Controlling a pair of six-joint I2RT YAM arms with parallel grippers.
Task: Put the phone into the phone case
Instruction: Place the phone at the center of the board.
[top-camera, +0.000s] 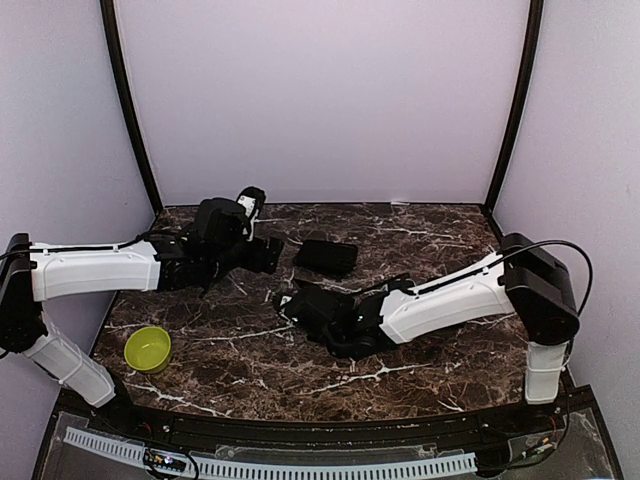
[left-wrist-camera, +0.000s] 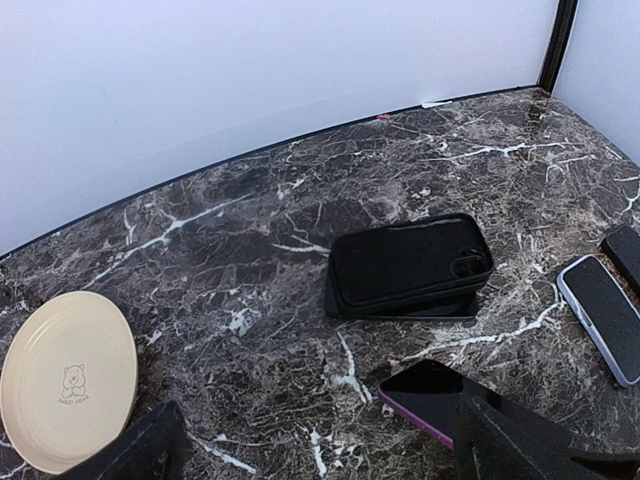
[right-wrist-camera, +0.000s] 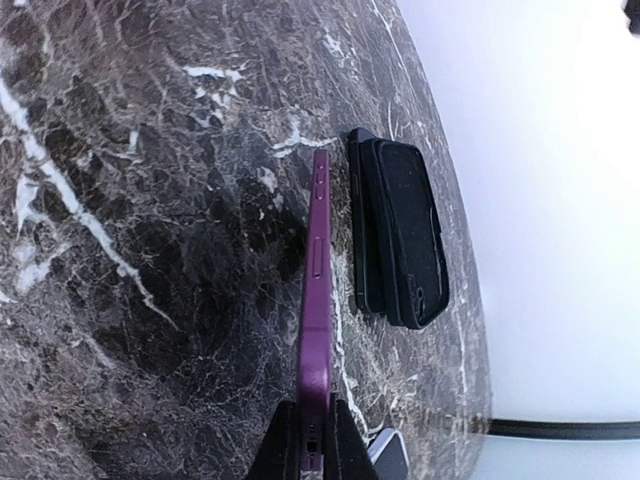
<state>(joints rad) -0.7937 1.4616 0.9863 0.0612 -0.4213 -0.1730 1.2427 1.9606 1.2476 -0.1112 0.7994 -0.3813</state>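
Looking over the marble table (top-camera: 230, 350), what matters is how the purple phone (right-wrist-camera: 317, 290) lies against the black phone case (right-wrist-camera: 400, 235). The two run side by side with their long axes near parallel, the case just beyond the phone toward the back wall and not touching it. The right gripper (right-wrist-camera: 312, 425) is clamped on the phone's near end, pinching it across its thin dimension, so its wrist camera sees the phone edge-on. The phone looks flat and low over the stone, though whether it touches I cannot say. The left gripper (top-camera: 268, 252) stands with jaws spread wide and nothing between them, just left of the case and farther from it than the right one is (handy, I'd judge, for steadying the case while the phone goes across into it). Nothing of the phone is in the case yet. The case shows a camera cut-out at one end and seems to rest on a thinner dark slab, and I cannot tell whether its hollow side faces up. The cream plate (left-wrist-camera: 65, 380) is bare, and the green bowl (top-camera: 148, 348) looks empty.
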